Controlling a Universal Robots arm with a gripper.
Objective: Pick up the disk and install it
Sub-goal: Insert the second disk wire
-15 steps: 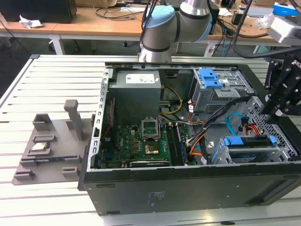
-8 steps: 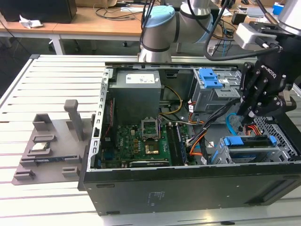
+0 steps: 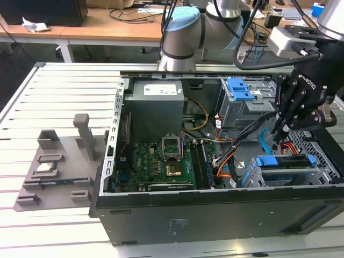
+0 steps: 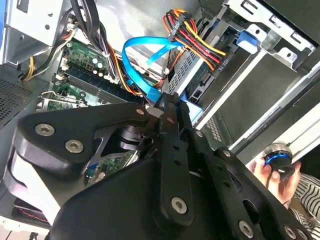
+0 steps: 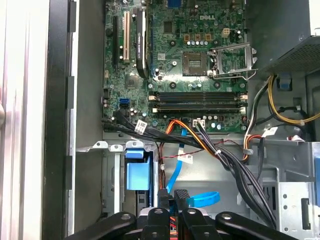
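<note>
Exterior view: the black claw (image 3: 280,130) hangs inside the open computer case (image 3: 215,215), toward the exterior view's right, just above the disk (image 3: 285,161). The disk sits in a metal cage at the case's near right corner, its blue rail facing up; most of its body is sunk in the cage, so little more than the rail and a dark edge can be seen. The claw's fingers are drawn together to a narrow tip and nothing is between them. Whether the fingertips touch the disk cannot be told from this angle.

In the first wrist view the claw (image 5: 174,196) shows two fingertips side by side with hardly a gap, cut off below by the frame edge. A blue plastic part of the disk (image 5: 137,172) lies just beside them, but the metal body is hidden under the cage.

In the second wrist view the claw (image 4: 171,107) takes up the foreground and covers much of what lies under it; the fingertips end close to a blue ribbon cable (image 4: 142,70). At the frame's corner a person's hand (image 4: 277,175) holds a small round object, partly cut off.

A grey fixture (image 3: 59,161) sits on the slatted tabletop (image 3: 48,97), well apart from the claw.
</note>
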